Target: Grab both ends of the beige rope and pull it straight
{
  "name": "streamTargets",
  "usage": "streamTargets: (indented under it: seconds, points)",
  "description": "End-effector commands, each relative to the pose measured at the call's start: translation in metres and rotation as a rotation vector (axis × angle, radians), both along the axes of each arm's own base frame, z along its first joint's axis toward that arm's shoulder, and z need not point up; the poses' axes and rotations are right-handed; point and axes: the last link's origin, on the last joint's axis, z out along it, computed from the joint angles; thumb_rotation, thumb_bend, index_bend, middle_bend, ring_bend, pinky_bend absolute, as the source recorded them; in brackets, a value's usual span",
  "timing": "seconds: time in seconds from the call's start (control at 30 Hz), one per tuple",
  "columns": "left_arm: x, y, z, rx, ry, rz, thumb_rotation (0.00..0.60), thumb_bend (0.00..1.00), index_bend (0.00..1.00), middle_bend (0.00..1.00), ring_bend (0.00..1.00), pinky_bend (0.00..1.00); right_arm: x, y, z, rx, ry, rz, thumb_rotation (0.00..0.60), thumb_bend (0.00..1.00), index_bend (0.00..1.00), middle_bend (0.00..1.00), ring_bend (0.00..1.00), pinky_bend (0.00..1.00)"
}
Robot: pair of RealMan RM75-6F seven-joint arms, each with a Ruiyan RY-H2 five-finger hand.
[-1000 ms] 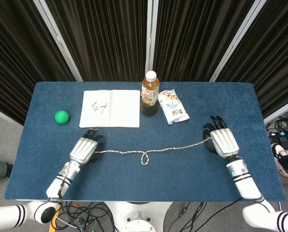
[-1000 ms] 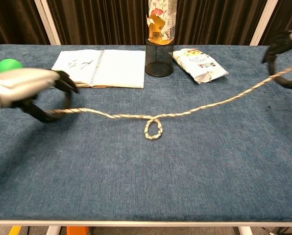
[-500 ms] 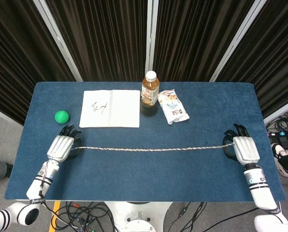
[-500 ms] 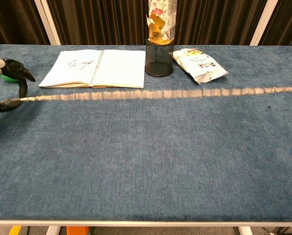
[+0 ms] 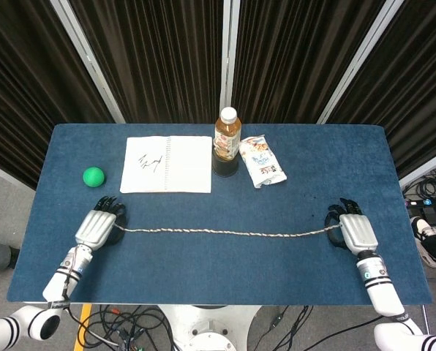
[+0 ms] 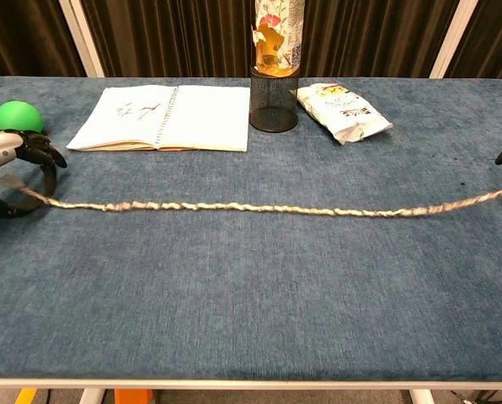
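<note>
Since half a second back our hands eased inward, slackening the beige rope (image 5: 225,233); left hand (image 5: 97,227) and right hand (image 5: 353,232) pinched its ends, and more slack risked it kinking.

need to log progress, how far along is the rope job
Nearly done. Done: the left hand and right hand each hold one end of the rope, and no loop or knot shows along it. In hand: the rope runs across the table between them in one line with a slight sag. Left: a little more pull to take out that sag.
</note>
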Motion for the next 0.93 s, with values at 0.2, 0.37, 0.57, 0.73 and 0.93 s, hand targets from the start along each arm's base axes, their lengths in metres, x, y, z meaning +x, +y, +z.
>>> streamTargets:
  seconds: [0.2, 0.37, 0.57, 0.73, 0.93]
  points:
    - [0.001, -0.003, 0.023, 0.064, -0.045, 0.024, 0.6, 0.21, 0.21, 0.19, 0.03, 0.05, 0.0, 0.01, 0.029, -0.065, 0.016, 0.008, 0.6, 0.26, 0.05, 0.1, 0.0, 0.0]
    - [-0.007, -0.009, 0.066, 0.184, -0.094, 0.068, 0.6, 0.19, 0.21, 0.19, 0.03, 0.05, 0.001, 0.026, 0.067, -0.137, 0.024, 0.016, 0.6, 0.27, 0.05, 0.1, 0.0, 0.0]
    - [-0.027, -0.039, 0.114, 0.313, -0.084, 0.113, 0.6, 0.19, 0.22, 0.19, 0.03, 0.05, -0.001, 0.054, 0.1, -0.182, 0.033, 0.041, 0.6, 0.28, 0.06, 0.11, 0.0, 0.0]
    - [-0.039, -0.076, 0.137, 0.374, -0.053, 0.158, 0.6, 0.19, 0.23, 0.19, 0.03, 0.05, 0.001, 0.079, 0.111, -0.22, 0.019, 0.062, 0.6, 0.28, 0.1, 0.11, 0.0, 0.0]
    - [-0.039, -0.113, 0.144, 0.411, -0.03, 0.202, 0.6, 0.19, 0.23, 0.19, 0.03, 0.05, 0.007, 0.098, 0.108, -0.221, -0.007, 0.104, 0.6, 0.28, 0.12, 0.11, 0.0, 0.0]
